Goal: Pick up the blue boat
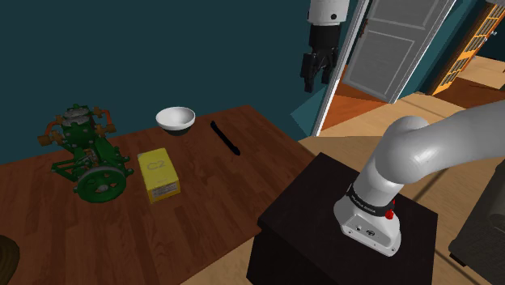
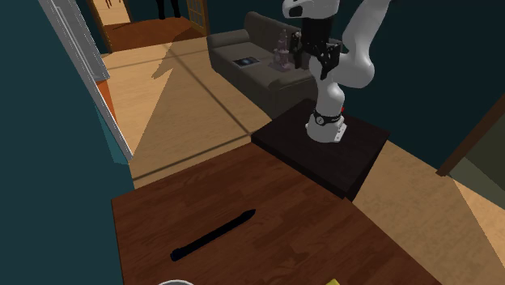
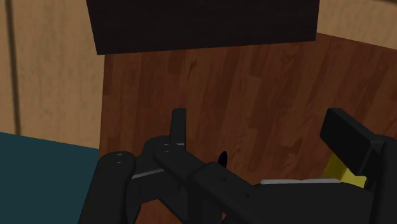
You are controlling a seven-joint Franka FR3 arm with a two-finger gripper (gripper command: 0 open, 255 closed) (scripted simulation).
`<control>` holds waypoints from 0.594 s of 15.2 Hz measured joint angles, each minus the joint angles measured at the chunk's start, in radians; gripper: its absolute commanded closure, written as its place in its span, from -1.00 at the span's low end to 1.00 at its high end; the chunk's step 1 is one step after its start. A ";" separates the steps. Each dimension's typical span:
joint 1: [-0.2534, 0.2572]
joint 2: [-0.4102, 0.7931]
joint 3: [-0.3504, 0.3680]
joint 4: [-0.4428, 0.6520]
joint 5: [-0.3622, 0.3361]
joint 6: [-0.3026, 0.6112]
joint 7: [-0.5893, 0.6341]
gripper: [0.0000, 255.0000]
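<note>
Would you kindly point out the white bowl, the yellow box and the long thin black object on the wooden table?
White bowl (image 1: 176, 118): shoulder view, its inside.
Yellow box (image 1: 158, 172): shoulder view, top face.
Long thin black object (image 1: 226, 138): shoulder view, mid-length.

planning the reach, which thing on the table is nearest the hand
The slim black elongated object; the white bowl, yellow box and green engine model lie farther to the shoulder view's left.

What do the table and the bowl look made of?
Table: wood, with dark reddish-brown planks, visible grain and a faint sheen. Bowl: smooth, white inside and dark outside; possibly glazed ceramic, but the look leaves it open.
</note>
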 measured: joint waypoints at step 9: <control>-0.016 0.178 -0.003 -0.067 0.001 0.264 0.013 -1.00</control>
